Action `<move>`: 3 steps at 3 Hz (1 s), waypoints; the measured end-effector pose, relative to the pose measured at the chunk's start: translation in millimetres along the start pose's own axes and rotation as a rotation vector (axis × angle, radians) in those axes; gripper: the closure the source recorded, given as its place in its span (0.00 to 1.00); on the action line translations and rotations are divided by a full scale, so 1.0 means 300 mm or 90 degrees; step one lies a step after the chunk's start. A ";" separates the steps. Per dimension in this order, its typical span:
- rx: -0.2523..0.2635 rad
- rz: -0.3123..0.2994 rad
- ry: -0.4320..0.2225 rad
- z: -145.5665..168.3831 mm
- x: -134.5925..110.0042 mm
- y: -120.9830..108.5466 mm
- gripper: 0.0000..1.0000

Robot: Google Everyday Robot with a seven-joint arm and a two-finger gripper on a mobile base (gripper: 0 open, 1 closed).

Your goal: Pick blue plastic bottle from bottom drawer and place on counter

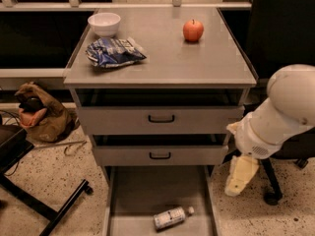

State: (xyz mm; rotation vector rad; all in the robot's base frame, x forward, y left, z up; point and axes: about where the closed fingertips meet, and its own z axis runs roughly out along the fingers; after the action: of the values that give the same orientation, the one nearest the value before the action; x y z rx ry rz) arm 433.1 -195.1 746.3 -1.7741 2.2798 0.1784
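Blue plastic bottle (171, 217) lies in the open bottom drawer (147, 191), not yet grasped. Claw (240, 177) hangs beside the drawer; spread wide. Grasping and placing on bench (172, 58) are left.

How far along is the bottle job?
Done: the bottom drawer is open. In hand: the approach; the gripper hangs right of that drawer, outside it. Left: grasp the blue plastic bottle, lying on the drawer floor, and set it on the counter.
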 end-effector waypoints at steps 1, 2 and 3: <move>-0.012 0.004 -0.032 0.256 -0.002 -0.022 0.00; -0.003 0.032 -0.055 0.477 0.023 -0.016 0.00; 0.033 0.070 -0.100 0.556 0.076 -0.027 0.00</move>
State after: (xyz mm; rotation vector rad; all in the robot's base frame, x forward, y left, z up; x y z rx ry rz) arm 455.4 -177.6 580.2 -1.5530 2.2496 0.2662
